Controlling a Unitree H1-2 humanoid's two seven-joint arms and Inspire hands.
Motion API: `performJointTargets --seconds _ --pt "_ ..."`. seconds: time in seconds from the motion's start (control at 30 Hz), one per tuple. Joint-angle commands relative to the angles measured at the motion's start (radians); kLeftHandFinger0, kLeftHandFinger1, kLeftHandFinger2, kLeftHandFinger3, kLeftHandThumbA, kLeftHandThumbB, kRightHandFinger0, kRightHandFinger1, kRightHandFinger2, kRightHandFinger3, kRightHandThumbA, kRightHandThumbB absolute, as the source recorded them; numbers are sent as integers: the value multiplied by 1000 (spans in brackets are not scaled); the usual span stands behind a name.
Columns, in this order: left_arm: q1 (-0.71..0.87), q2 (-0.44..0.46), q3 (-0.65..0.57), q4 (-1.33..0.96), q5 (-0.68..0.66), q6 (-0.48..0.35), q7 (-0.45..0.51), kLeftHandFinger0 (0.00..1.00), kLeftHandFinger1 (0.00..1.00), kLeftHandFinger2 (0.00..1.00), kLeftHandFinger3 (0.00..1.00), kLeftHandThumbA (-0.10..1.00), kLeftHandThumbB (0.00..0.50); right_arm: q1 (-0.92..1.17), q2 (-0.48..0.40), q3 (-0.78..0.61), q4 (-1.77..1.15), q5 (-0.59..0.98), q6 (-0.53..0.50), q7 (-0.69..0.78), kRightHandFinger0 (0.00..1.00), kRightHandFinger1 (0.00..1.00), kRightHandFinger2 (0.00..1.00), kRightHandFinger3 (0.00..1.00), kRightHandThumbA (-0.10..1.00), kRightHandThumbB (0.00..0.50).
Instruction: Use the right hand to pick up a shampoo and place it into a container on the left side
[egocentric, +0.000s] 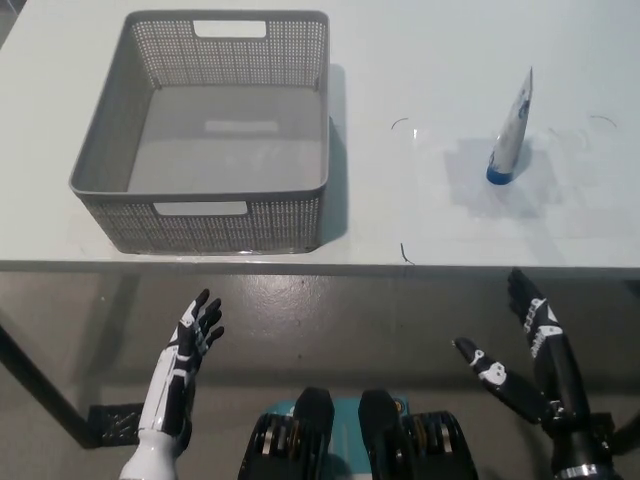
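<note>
A pale, matte white table (420, 215) fills the far half of the view, its near edge running straight across above a grey floor. On its left stands a grey plastic basket (110, 150), rectangular, with perforated lattice walls, cut-out handle slots and a smooth, empty bottom. Below the table edge at near left, the white left hand (192, 335) rests with fingers spread, holding nothing. On the right of the table, well apart from the basket, the shampoo tube (511, 130) stands upright on its blue cap, its white body tapering to a flat crimped seal at the top. At near right, the black right hand (520, 355) hangs below the table edge, fingers apart and empty. The tube is probably light and soft-walled, with a glossy and perhaps slippery skin; standing on its narrow cap it may tip easily. The lower body, just above the cap, appears the firmest place to grasp.
</note>
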Motion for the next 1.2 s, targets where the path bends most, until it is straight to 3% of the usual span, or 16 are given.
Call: performJointTargets --seconds 0.0,0.1,0.13,0.3,0.4,0.5,0.67,0.73,0.87,1.17 --pt "6 -1 -12 -53 -3 -49 -10 1000 1000 1000 1000 1000 281 -43 -6 -32 -76 -16 -63 -37 1000 1000 1000 1000 934 375" --pt "16 -2 -15 -56 -6 -51 -13 1000 1000 1000 1000 1000 278 -83 -18 -49 -114 -53 21 -46 1000 1000 1000 1000 1000 488" --pt "18 -2 -14 -57 -6 -48 -11 1000 1000 1000 1000 1000 287 -105 -21 -54 -118 -78 47 -55 1000 1000 1000 1000 1000 500" --pt "28 0 -10 -54 -14 -47 -14 1000 1000 1000 1000 1000 269 -228 -29 -88 -77 -156 135 -110 1000 1000 1000 1000 1000 500" --pt "35 -1 -10 -51 -22 -53 -18 1000 1000 1000 1000 1000 257 -294 -45 -104 -19 -156 136 -124 1000 1000 1000 1000 1000 500" --pt "58 0 -10 -60 -26 -52 -21 1000 1000 1000 1000 1000 277 -325 -56 -113 9 -151 158 -121 1000 1000 1000 1000 1000 500" --pt "66 -5 -11 -60 -20 -54 -19 1000 1000 1000 1000 1000 299 -382 -76 -147 71 -86 177 -105 1000 1000 1000 1000 903 434" --pt "67 -6 -12 -59 -21 -61 -20 1000 1000 1000 1000 1000 285 -406 -83 -158 96 -76 193 -103 1000 1000 1000 1000 883 422" --pt "66 -3 -14 -48 -14 -78 -22 1000 1000 1000 1000 1000 289 -449 -98 -170 151 -74 187 -105 1000 1000 1000 1000 834 419" --pt "68 -2 -14 -57 -13 -65 -25 1000 1000 1000 1000 1000 295 -561 -119 -176 334 -94 204 -131 1000 1000 1000 1000 858 445"
